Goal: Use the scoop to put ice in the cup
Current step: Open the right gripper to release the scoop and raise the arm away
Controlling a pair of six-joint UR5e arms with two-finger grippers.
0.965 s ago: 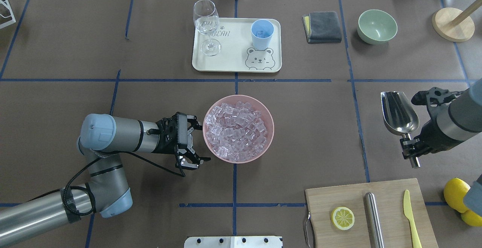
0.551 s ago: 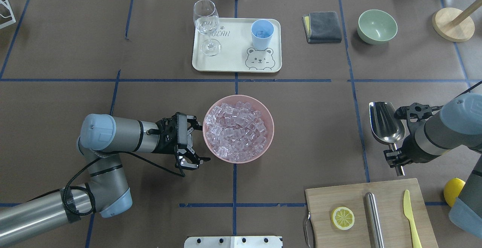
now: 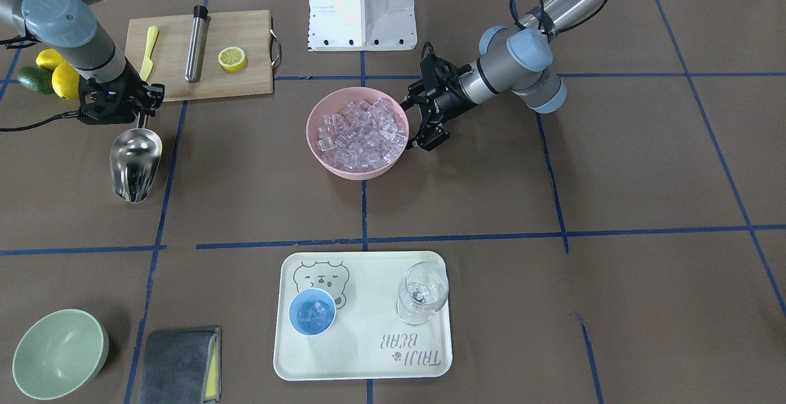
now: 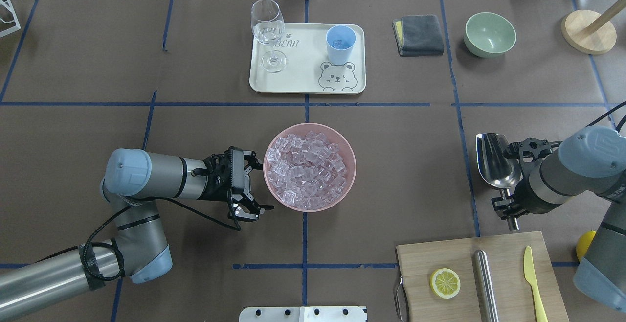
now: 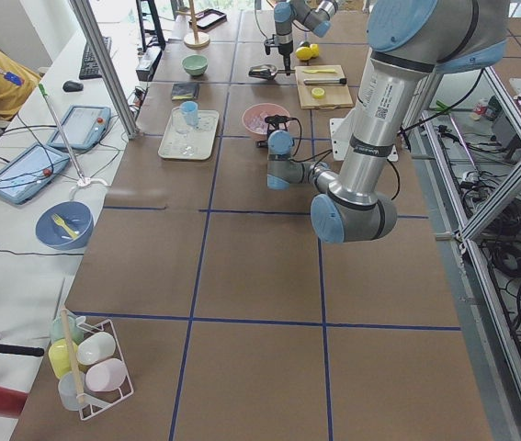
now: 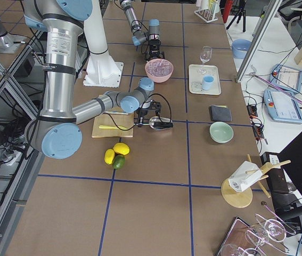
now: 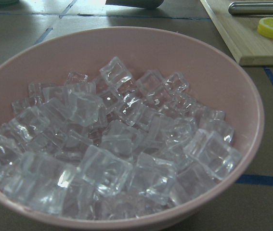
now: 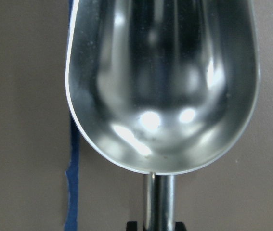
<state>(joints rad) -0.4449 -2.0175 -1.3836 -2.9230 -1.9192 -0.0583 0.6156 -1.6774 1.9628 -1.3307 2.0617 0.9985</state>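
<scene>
The steel scoop (image 4: pixel 496 160) is empty and lies low over the table at the right; its trough fills the right wrist view (image 8: pixel 160 82). My right gripper (image 4: pixel 507 207) is shut on the scoop's handle. The ice (image 4: pixel 308 168) is heaped in a pink bowl (image 4: pixel 348 150) at the table's middle, close up in the left wrist view (image 7: pixel 112 149). My left gripper (image 4: pixel 259 185) is open and empty, just left of the bowl's rim. The light-blue cup (image 4: pixel 340 43) stands on the cream tray (image 4: pixel 303 80) with a few cubes inside (image 3: pixel 312 310).
A wine glass (image 4: pixel 268 28) shares the tray. A grey cloth (image 4: pixel 418 34), a green bowl (image 4: pixel 490 33) and a wooden stand (image 4: pixel 588 31) sit at the far right. A cutting board (image 4: pixel 508 248) with a lemon half, steel cylinder and yellow knife lies near the right arm.
My right arm has carried the scoop leftward and a little nearer the robot, with the trough still empty. The left arm and the bowl have not moved.
</scene>
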